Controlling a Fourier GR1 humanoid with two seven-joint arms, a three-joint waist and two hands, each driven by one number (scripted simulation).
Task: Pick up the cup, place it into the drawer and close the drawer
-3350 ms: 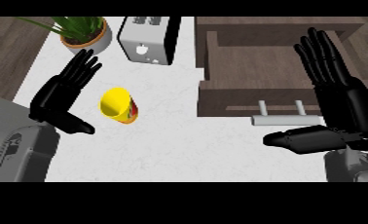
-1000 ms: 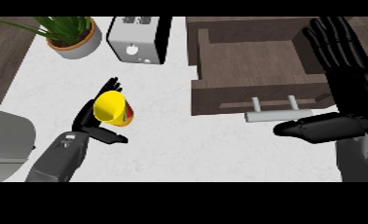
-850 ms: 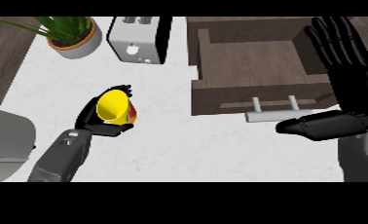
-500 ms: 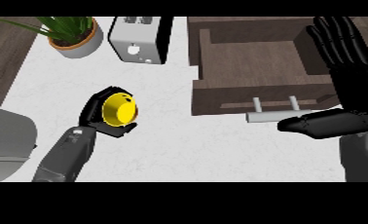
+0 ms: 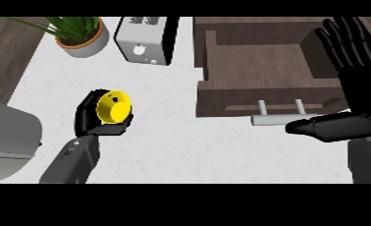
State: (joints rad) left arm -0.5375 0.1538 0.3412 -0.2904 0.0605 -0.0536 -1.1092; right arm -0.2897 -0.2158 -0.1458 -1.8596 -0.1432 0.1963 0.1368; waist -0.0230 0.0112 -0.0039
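Observation:
The yellow cup (image 5: pixel 114 107) is in my left hand (image 5: pixel 94 117), whose fingers curl round it; I look down at its round end, above the white counter at the left. The brown drawer (image 5: pixel 257 65) stands pulled out at the right, its inside bare, with a silver handle (image 5: pixel 279 118) on its front. My right hand (image 5: pixel 348 72) is open with fingers straight up at the right edge, beside the drawer, its thumb reaching left just under the handle.
A white toaster (image 5: pixel 147 40) stands at the back, left of the drawer. A potted plant (image 5: pixel 78 36) sits at the back left. A grey object (image 5: pixel 16 141) fills the lower left corner. White counter (image 5: pixel 181 141) lies between the cup and drawer.
My left hand has closed round the cup and tipped it, so its round end now faces up. The right hand has moved a little to the right.

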